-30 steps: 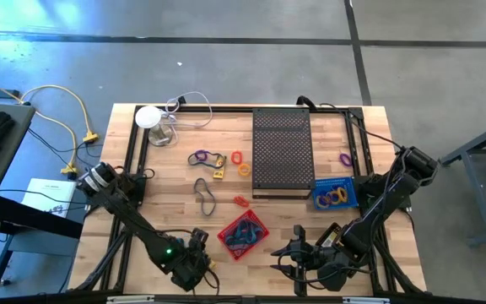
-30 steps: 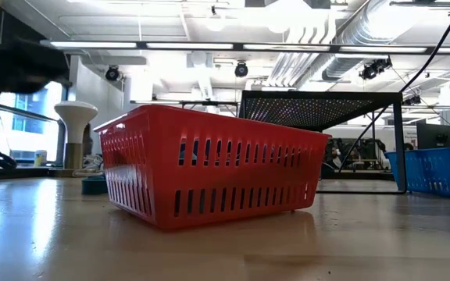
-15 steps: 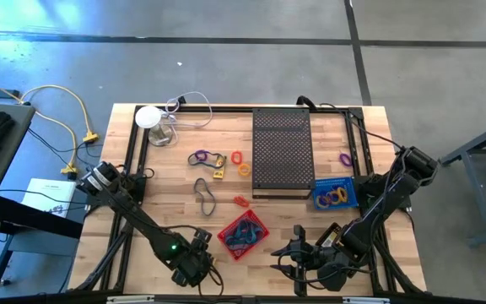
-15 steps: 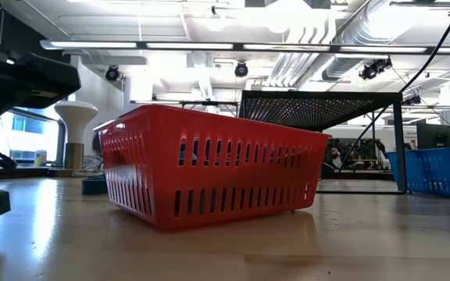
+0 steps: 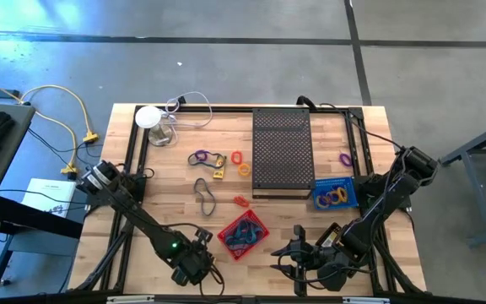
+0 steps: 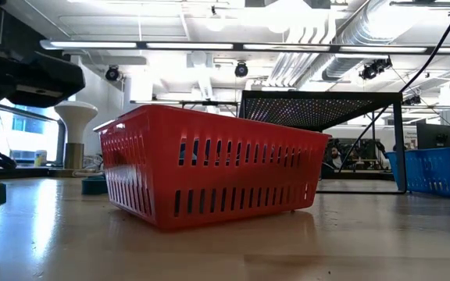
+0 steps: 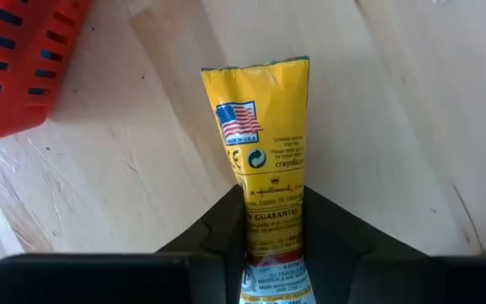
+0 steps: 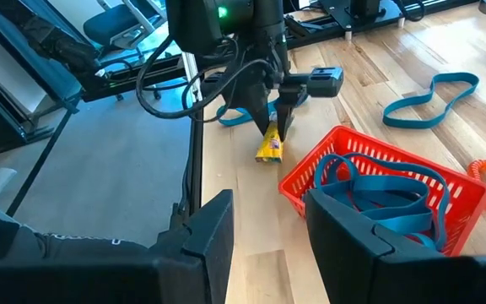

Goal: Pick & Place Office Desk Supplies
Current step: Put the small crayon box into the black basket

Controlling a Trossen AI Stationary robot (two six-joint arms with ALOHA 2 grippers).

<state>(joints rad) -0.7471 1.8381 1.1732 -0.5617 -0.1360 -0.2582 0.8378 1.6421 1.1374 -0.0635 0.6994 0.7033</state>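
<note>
The pale wooden surface (image 5: 167, 190) stands on a grey floor, with ceiling lights and ducts showing in the room beyond. At its near edge the left claw (image 7: 273, 221) is clamped on a yellow packet (image 7: 264, 152), just beside the red basket (image 5: 243, 235). The right claw (image 5: 287, 257) waits nearby, its fingers apart and holding nothing

Yellow crayon packet (image 7: 266, 160) with a small flag print; red slotted basket (image 6: 209, 173) holding blue elastic loops (image 8: 386, 190); black perforated tray (image 5: 281, 152); pale wooden table (image 5: 175, 181).
</note>
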